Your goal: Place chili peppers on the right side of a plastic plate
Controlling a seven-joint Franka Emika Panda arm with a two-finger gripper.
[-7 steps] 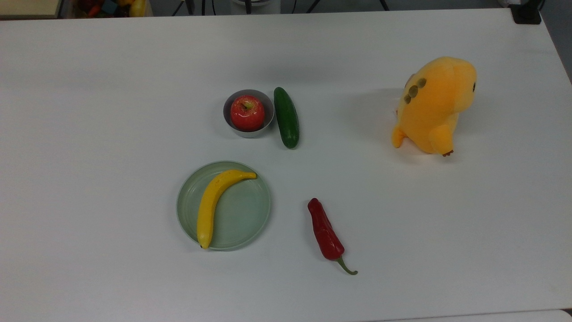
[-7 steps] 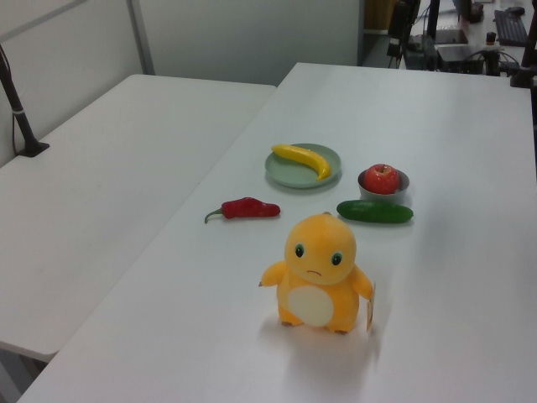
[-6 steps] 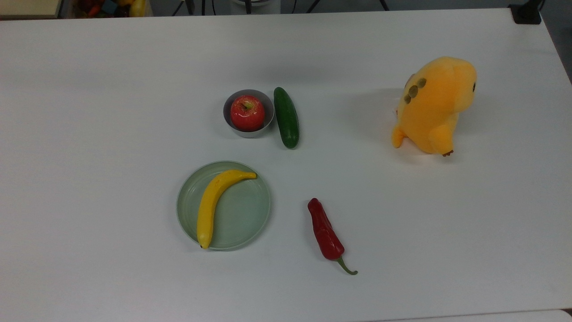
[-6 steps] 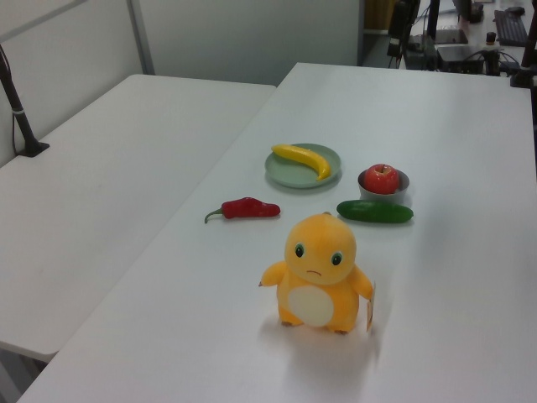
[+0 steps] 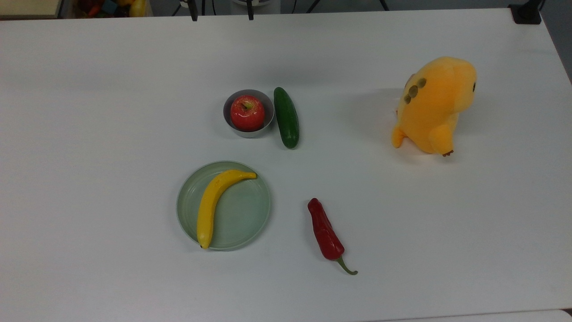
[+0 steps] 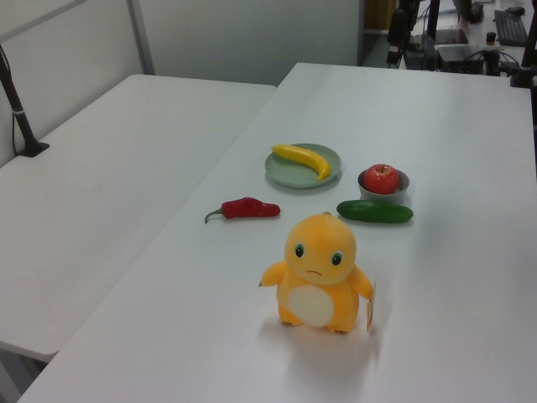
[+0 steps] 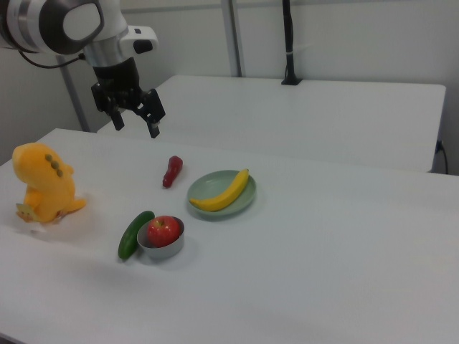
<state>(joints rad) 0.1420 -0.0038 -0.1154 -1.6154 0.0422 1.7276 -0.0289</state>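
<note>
One chili pepper lies on the tabletop, apart from the plastic plate on the top view's right. Its long axis runs near to far, slightly slanted, green stem toward the near edge. A banana rests on the plate. Farther back, an apple sits in a grey bowl beside a cucumber; a plush toy stands far right. The gripper hangs spread and empty above the tabletop.

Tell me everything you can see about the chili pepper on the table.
The chili pepper is one long, glossy dark-red pepper, wrinkled, with a thin curled green stem. It lies flat on the white table, touching nothing else. In the top view it sits to the right of the pale green plate, clear of its rim, stem end toward the bottom edge. In the right view the open gripper hangs above it.
</note>
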